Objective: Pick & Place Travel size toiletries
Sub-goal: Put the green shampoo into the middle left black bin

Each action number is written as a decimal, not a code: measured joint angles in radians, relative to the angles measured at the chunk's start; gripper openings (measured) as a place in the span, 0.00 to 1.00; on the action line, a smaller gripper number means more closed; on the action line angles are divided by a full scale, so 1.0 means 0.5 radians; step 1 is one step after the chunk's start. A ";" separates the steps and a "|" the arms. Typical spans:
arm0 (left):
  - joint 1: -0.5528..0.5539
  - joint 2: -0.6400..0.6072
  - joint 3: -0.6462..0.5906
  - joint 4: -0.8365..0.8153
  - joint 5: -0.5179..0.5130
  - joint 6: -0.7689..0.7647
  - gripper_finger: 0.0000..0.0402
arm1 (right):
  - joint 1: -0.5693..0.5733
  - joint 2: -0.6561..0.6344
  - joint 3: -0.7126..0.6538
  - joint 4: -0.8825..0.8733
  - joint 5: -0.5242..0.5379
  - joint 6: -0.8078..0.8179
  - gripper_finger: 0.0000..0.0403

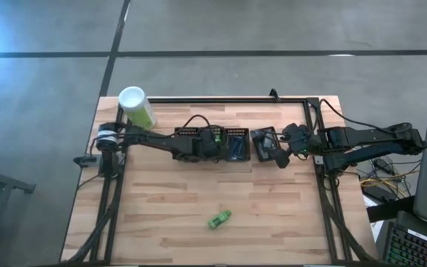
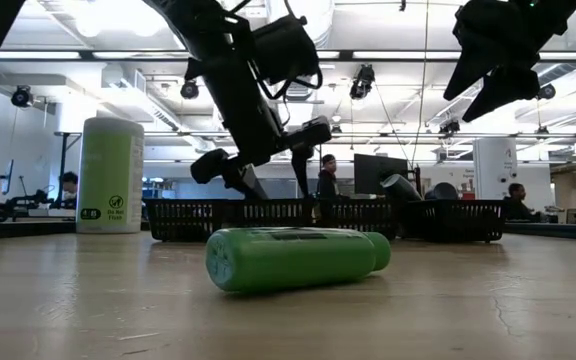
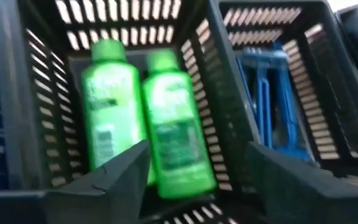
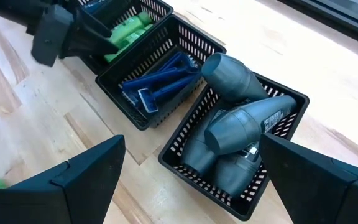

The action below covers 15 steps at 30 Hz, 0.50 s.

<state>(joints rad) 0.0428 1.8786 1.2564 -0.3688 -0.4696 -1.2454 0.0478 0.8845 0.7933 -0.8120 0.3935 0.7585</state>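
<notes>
currently the left gripper [image 3: 191, 180] hovers directly over the mesh bin [image 3: 42, 93] that holds two green tubes [image 3: 173, 124] lying side by side. its fingers [image 3: 110, 180] stand apart with nothing between them, so the grasp reads as released, judged to follow a drop into that bin. the neighbouring bin [image 4: 135, 87] holds the blue razors [image 4: 160, 78], and the next bin [image 4: 278, 149] holds the grey bottles [image 4: 241, 124]; all three bins sit in a row near the far edge of the table [image 1: 169, 200]. the right gripper [image 4: 185, 180] waits above the grey-bottle bin, fingers spread wide and empty.

remaining work, as far as the views show: one green tube [image 1: 219, 219] lies on its side on the bare table, well apart from the bins and toward the near edge. it needs picking up and placing with the other two green tubes. no other loose item is visible on the table. the tall pale-green canister [image 1: 136, 106] stands at the far left corner and is not part of the sort.
</notes>
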 joint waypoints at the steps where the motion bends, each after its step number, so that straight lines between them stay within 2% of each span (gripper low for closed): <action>1: -0.010 -0.007 0.000 0.002 0.020 0.010 0.68 | 0.000 0.000 0.000 0.001 0.000 0.001 0.91; 4: -0.086 -0.053 0.023 0.005 0.037 0.203 0.72 | 0.000 0.000 0.000 0.001 0.000 0.002 0.91; 6: -0.176 -0.088 0.060 0.050 0.083 0.511 0.72 | 0.000 0.000 0.000 0.000 0.000 0.002 0.91; 10: -0.417 -0.124 0.170 0.106 0.438 1.165 0.71 | 0.000 0.002 0.000 0.001 0.000 0.002 0.91; 12: -0.563 -0.125 0.209 0.108 0.562 1.301 0.71 | 0.000 0.002 0.000 0.002 -0.001 0.002 0.91; 15: -0.777 -0.121 0.218 0.083 0.511 1.322 0.71 | 0.000 0.002 0.000 0.002 -0.001 0.002 0.91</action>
<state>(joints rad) -0.3458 1.8181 1.3655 -0.3274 -0.2139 -0.5843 0.0479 0.8852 0.7932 -0.8112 0.3931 0.7596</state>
